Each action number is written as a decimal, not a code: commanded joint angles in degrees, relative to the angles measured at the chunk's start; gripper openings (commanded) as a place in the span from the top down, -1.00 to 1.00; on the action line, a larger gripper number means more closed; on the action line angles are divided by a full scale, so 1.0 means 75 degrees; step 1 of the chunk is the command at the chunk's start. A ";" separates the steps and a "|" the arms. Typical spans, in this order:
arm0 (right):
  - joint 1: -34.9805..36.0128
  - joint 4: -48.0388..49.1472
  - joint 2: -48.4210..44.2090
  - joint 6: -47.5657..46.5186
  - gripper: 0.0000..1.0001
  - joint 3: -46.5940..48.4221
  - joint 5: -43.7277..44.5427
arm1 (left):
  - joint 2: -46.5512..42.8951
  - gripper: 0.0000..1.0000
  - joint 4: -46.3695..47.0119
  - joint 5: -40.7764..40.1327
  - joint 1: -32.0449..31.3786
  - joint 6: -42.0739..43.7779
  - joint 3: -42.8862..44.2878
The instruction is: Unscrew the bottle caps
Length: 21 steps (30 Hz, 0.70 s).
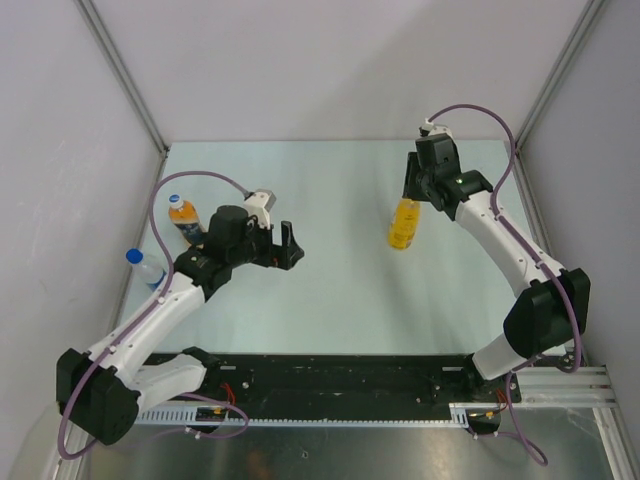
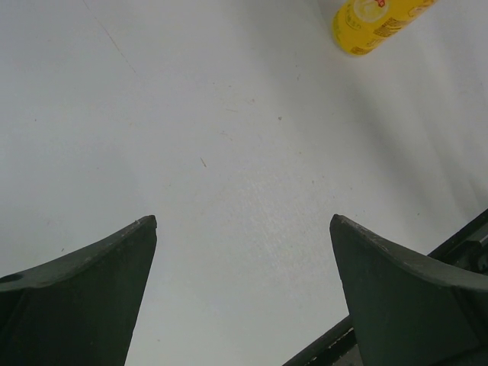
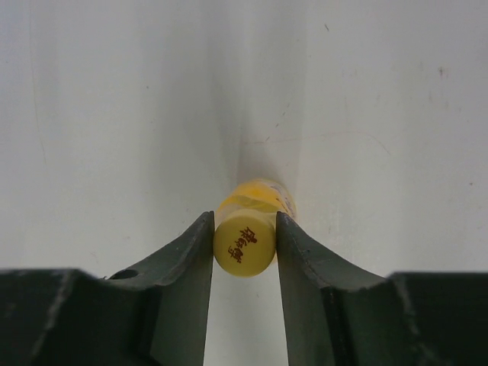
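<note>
Right hand (image 3: 245, 221) clamped on yellow cap (image 3: 244, 245); left hand (image 2: 242, 223) spread wide

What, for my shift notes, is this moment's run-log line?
right gripper: shut on yellow cap | left gripper: open, empty | yellow bottle: upright

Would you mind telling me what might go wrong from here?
The right gripper clamps the yellow cap while the open left gripper holds nothing, so twisting may just spin or tip the yellow bottle. The left arm sits close to the orange bottle and water bottle; swinging it could topple them.
</note>
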 commanded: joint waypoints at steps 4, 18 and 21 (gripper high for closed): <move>-0.0005 0.0116 -0.0036 -0.0181 0.44 -0.0013 0.0192 | 0.0197 -0.99 0.0057 -0.0146 -0.0021 0.0080 0.0460; -0.0240 0.0788 -0.0833 -0.0033 0.74 0.0200 -0.3183 | 0.0076 -0.99 0.0036 -0.0024 -0.0021 0.0931 0.1604; -0.0389 0.1120 -0.0955 0.0199 0.85 0.0214 -0.4595 | -0.0082 -0.99 0.0032 0.0191 -0.0021 0.1314 0.1712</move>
